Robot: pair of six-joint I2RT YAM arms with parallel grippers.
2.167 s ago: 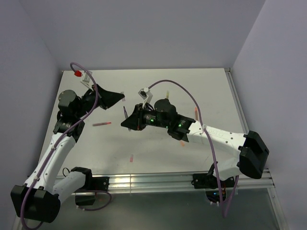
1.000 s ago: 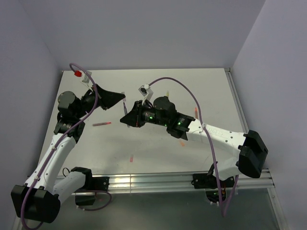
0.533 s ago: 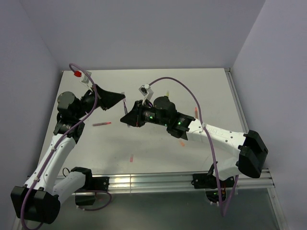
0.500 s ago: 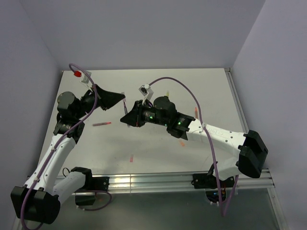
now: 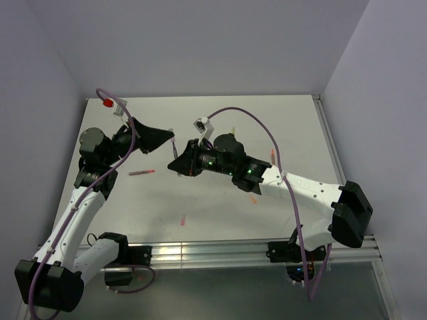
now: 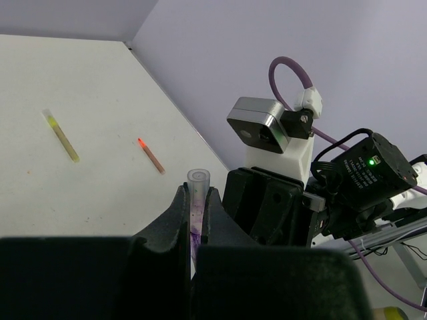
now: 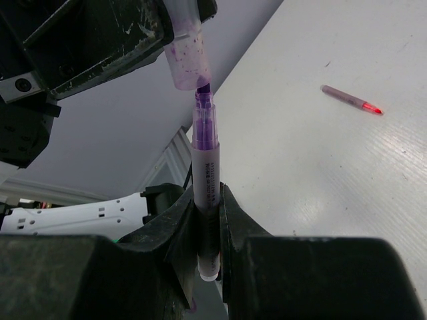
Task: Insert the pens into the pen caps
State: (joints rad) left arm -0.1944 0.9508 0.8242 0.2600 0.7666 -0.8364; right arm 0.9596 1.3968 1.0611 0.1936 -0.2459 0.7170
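My left gripper (image 6: 197,195) is shut on the pale purple pen cap (image 6: 198,179), which stands out above its fingertips. My right gripper (image 7: 207,195) is shut on the purple pen (image 7: 205,157) and holds it in line with the cap (image 7: 185,61); the pen's tip is just at the cap's mouth. In the top view the two grippers (image 5: 171,137) (image 5: 175,162) meet nose to nose above the table's left middle. On the table lie a pink-red pen (image 5: 141,173), a yellow pen (image 5: 233,131) and an orange-red pen (image 5: 273,157). A pink cap (image 5: 183,220) and an orange cap (image 5: 253,199) lie nearer the front.
The white table (image 5: 200,200) is walled at the back and on both sides. An aluminium rail (image 5: 213,252) with the arm bases runs along the near edge. A purple cable (image 5: 250,123) arches over the right arm.
The right gripper has moved up and left with the purple pen toward the cap in the left gripper. In the last half second almost nothing has moved.
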